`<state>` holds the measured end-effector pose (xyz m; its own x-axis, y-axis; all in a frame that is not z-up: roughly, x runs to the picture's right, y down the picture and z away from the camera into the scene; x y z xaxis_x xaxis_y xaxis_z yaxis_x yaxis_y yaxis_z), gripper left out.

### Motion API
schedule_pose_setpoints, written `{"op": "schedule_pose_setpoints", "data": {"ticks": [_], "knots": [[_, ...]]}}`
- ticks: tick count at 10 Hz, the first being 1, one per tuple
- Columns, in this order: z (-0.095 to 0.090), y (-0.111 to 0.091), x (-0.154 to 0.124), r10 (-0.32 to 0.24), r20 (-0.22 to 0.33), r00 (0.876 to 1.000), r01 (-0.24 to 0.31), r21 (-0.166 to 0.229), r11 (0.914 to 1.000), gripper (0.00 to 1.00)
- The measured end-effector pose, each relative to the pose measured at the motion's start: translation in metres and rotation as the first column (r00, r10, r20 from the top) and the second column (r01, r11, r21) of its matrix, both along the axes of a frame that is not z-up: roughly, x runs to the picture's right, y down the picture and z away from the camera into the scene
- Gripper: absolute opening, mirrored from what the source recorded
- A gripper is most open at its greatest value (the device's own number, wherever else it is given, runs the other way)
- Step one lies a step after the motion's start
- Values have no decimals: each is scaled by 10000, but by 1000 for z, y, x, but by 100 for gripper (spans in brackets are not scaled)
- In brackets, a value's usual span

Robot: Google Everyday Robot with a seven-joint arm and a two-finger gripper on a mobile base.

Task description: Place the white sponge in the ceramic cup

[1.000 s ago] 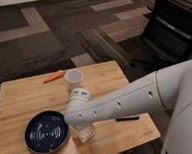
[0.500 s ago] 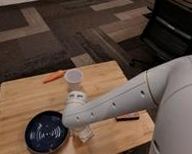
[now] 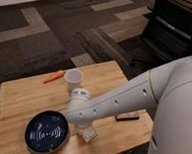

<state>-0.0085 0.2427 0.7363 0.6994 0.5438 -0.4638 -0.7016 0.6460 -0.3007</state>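
Observation:
The white sponge (image 3: 90,135) shows as a pale block on the wooden table (image 3: 22,98), just right of the blue plate, mostly covered by my gripper. My gripper (image 3: 87,132) reaches straight down onto it at the front of the table and is shut on it. The ceramic cup (image 3: 73,78) stands upright and apart at the back of the table, behind my wrist. My white arm crosses the table from the right.
A dark-blue patterned plate (image 3: 47,132) lies at the front left, close to the gripper. An orange stick (image 3: 53,77) lies left of the cup. A dark flat bar (image 3: 127,116) rests near the right edge. A dark office chair (image 3: 176,27) stands back right.
My gripper has closed on the sponge beside the plate. The arm has barely moved.

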Motion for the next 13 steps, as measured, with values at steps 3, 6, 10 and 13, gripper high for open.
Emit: {"op": "schedule_pose_setpoints", "data": {"ticks": [3, 6, 10, 13], "knots": [[-15, 18, 42, 556, -1358, 9892, -599, -280, 9978, 0], [-14, 11, 25, 654, -1146, 9913, -675, -151, 9976, 0], [23, -21, -23, -117, 312, 9994, 112, 167, 9998, 0], [51, -61, -13, -619, 375, 9974, 595, 605, 9964, 0]]}}
